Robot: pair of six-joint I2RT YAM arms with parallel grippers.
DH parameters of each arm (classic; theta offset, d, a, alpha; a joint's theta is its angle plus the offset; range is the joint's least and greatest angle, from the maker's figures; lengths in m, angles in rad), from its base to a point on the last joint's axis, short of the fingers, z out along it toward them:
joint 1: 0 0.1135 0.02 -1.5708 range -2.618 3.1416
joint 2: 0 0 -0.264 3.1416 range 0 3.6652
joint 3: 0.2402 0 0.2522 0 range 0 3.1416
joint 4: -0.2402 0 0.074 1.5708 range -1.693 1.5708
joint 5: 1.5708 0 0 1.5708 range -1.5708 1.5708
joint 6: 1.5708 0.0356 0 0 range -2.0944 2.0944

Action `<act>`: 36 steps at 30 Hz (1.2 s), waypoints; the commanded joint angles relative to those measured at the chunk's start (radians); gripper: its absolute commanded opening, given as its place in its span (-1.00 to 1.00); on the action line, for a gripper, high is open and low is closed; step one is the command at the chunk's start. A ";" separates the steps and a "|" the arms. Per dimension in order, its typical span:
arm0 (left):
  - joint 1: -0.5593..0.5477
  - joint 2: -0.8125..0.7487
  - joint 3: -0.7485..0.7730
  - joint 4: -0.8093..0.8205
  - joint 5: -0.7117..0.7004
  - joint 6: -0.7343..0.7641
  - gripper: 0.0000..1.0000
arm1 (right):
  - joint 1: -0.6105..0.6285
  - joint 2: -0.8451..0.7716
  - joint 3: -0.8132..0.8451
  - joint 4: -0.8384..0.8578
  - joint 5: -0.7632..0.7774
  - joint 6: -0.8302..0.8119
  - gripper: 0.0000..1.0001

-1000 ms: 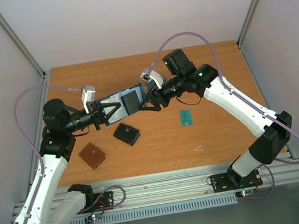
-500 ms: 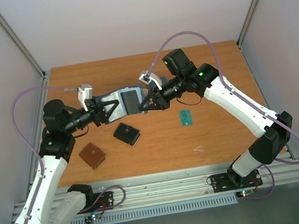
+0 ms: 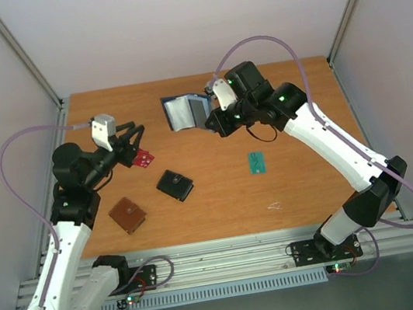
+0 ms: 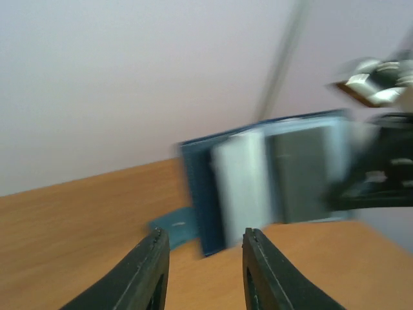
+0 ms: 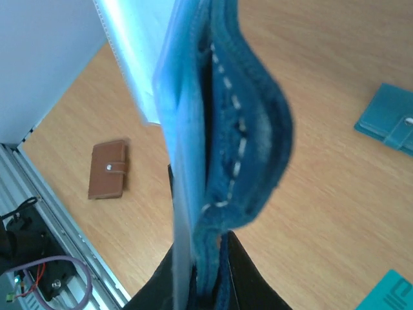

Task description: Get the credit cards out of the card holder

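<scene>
The right gripper [image 3: 210, 120] clamps the open navy card holder [image 3: 186, 112], held up near the worktop's far edge. The left gripper [image 3: 134, 141] is spread apart and empty, with a red card [image 3: 143, 159] below it. A teal-green card [image 3: 256, 163] lies right of centre.

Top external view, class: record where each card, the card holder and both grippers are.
card holder: lifted, clamped by right gripper
red card: out, below left gripper
left gripper: open
teal-green card: flat on table
black card: seemingly inside a holder pocket
</scene>
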 commanded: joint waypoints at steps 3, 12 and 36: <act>-0.059 0.059 -0.092 0.479 0.651 -0.341 -0.40 | 0.097 0.020 0.043 0.026 0.006 -0.067 -0.98; -0.103 0.063 -0.068 0.266 0.526 -0.213 -0.51 | 0.129 -0.043 -0.023 0.136 -0.244 -0.164 -0.97; -0.117 0.075 -0.070 0.457 0.622 -0.276 -0.78 | 0.130 -0.040 0.000 0.084 -0.472 -0.282 -0.98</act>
